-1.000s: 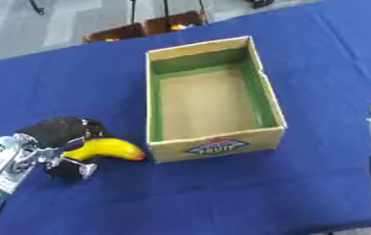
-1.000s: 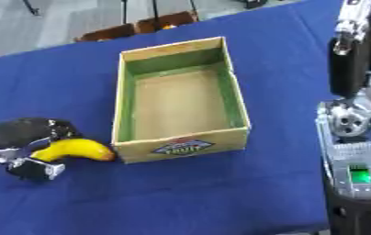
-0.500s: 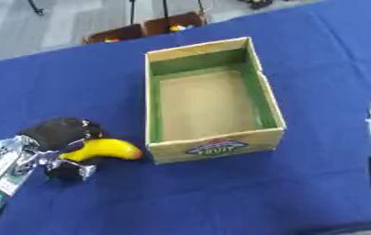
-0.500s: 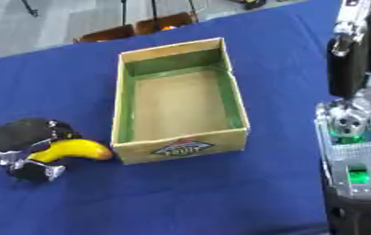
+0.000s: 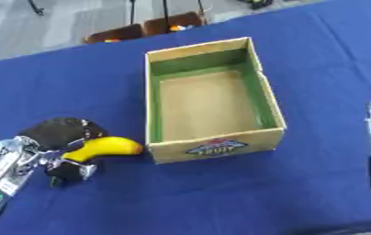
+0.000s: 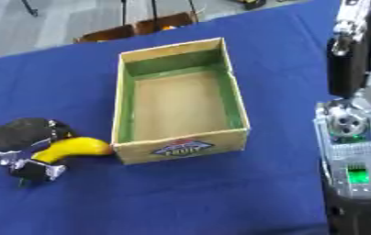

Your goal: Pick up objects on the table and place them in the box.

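Left hand (image 5: pixel 60 153) low at the near-left of the blue counter (image 5: pixel 221 202), dark fingers curled round the stalk end of a yellow banana (image 5: pixel 102 148); thumb side tucked under, near a small dark block-shaped fingertip part at the hand's near edge. Banana jutting out of the fist toward the right, long axis roughly across the counter and tilted slightly up and away, free tip just beside the near-left corner of the box (image 5: pixel 213 98), perhaps touching its wall, hard to tell. The dark rounded lump there is part of the hand itself. Beyond the banana tip to the right: open cardboard box, green-lined walls, bare brown floor, nothing inside, long axis running away from the body, printed label on the near wall. Judged next need: lift over that near-left wall, then carry right and slightly away to clear the rim. Left forearm silver, angled in from the lower-left corner. Right arm (image 6: pixel 349 137) well apart, upright at the right edge beyond the box; its hand in view.
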Motion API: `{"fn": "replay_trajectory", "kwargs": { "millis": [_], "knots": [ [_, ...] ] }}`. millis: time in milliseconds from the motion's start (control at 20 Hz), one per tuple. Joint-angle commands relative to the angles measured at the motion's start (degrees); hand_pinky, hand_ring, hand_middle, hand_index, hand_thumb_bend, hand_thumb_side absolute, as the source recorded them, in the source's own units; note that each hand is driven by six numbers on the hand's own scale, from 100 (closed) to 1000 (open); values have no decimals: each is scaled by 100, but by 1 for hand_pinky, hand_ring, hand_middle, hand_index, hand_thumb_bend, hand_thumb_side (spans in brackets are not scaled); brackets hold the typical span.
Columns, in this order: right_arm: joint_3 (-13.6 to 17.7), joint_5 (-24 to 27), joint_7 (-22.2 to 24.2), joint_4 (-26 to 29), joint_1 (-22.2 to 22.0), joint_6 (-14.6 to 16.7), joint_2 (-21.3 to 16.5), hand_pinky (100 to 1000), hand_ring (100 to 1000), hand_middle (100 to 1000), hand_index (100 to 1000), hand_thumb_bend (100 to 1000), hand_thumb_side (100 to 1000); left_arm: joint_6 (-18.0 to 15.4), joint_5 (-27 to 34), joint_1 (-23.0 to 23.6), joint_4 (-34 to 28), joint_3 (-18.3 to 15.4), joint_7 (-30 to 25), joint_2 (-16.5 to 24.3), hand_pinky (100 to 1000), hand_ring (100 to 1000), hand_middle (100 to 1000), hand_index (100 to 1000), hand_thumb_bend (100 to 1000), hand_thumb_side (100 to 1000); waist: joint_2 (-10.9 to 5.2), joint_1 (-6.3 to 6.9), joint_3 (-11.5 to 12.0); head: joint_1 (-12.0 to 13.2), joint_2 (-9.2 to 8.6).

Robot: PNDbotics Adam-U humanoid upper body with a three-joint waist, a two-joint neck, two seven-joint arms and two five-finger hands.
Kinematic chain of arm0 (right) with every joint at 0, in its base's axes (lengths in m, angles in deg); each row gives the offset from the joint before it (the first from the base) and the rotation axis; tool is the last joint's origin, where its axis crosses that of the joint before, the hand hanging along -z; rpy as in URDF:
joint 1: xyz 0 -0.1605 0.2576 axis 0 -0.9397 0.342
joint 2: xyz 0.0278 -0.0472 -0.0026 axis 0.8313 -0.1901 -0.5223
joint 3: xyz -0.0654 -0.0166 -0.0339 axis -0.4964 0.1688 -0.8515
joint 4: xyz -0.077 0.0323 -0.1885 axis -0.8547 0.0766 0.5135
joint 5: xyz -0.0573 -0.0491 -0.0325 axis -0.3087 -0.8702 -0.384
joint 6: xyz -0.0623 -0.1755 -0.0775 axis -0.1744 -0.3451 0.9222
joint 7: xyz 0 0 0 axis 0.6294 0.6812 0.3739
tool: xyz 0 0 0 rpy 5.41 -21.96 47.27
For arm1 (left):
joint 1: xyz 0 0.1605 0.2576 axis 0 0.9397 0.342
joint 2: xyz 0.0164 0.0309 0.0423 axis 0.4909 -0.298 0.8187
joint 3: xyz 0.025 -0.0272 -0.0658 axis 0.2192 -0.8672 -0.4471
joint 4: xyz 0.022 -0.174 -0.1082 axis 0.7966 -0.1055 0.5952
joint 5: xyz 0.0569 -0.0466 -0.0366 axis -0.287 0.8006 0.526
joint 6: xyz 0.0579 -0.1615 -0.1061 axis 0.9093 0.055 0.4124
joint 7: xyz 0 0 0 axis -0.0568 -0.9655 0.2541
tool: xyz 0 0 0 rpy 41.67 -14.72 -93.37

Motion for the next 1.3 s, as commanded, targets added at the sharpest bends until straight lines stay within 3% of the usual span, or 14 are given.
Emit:
{"fn": "replay_trajectory", "kwargs": {
  "millis": [50, 1300],
  "knots": [
    [-8, 53, -28, 83, 84, 4, -54, 772, 850, 601, 885, 100, 895, 58, -46, -55, -138, -94, -52, 200, 361, 516, 612, 742, 100, 345, -106, -38, 21, 0, -9],
    [18, 28, -95, 83, 93, -6, -70, 770, 849, 602, 885, 100, 897, 576, 265, 227, -799, -575, -226, 538, 303, 470, 575, 698, 100, 350, -114, -87, 63, -34, -13]
  ]
}}
